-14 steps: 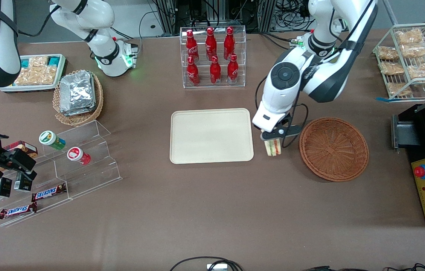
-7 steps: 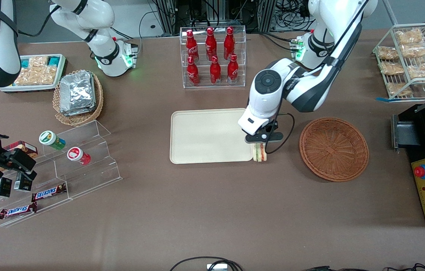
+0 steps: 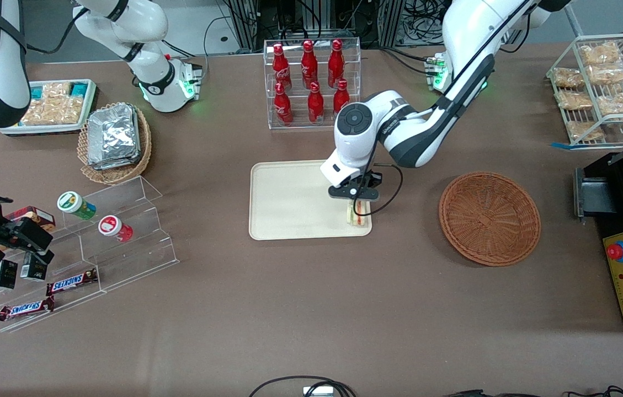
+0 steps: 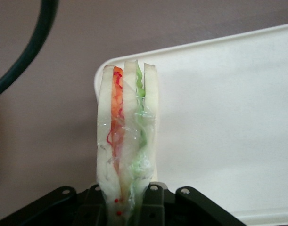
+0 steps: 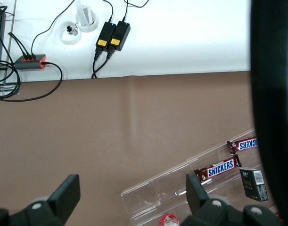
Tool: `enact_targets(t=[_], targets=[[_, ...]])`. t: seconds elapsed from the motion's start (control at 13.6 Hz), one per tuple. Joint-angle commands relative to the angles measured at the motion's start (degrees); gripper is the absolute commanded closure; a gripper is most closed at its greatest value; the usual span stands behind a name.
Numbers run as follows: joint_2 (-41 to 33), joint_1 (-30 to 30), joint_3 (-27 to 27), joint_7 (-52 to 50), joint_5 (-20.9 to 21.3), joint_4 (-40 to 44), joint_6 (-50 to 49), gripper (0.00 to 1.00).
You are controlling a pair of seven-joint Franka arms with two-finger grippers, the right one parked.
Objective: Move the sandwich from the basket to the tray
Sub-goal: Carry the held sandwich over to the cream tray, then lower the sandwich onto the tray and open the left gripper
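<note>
Six red bottles [image 3: 311, 82] are seen in a clear acrylic rack at the upper middle of the frame. Foil packets [image 3: 114, 135] are held in a tan wicker basket at upper left. Two Snickers bars [image 3: 71, 282] are laid on a stepped acrylic shelf [image 3: 123, 231] at lower left. Bagged snacks are stacked in a wire rack [image 3: 601, 88] at upper right.

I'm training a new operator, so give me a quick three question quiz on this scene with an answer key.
1. True or false: the gripper holds the sandwich.
2. The sandwich is over: A) the basket B) the tray C) bare table.
3. Fill in: the sandwich is at the tray's corner nearest the ____.

Key: 1 true; 2 B; 3 basket.
</note>
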Motion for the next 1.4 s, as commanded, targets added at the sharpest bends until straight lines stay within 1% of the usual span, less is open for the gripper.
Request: enact_targets(t=[0.0,0.29,0.37,0.44,0.51,0.59,0.66,0.74,0.96,1.18,1.32], targets=[[3.49,-1.37,-0.01,-3.64,2.72,2.18,1.75,0.96],[6.83,-4.00,0.08,-6.28,3.25,2.97,2.20,0.95],[7.62,-4.18,0.08,-7.16,3.25,3.23,2.20,0.92],[8.50,-4.88,0.08,-8.30,3.34,3.58,2.20,0.85],[9.12,-5.41,0.25,-9.27,3.60,3.58,2.20,0.74],[9.73,-5.50,0.26,-10.58,5.17,3.58,2.20,0.62],[9.91,-5.59,0.26,-12.94,6.75,3.58,2.20,0.29],[10.00,-5.59,0.26,-14.45,8.60,3.49,2.20,0.01],[9.74,-5.33,0.17,-17.09,8.79,4.28,1.94,0.00],[8.25,-3.84,-0.01,-19.38,7.83,9.45,-1.74,0.00],[8.24,-3.57,0.08,-19.30,3.19,15.59,-7.35,0.00]])
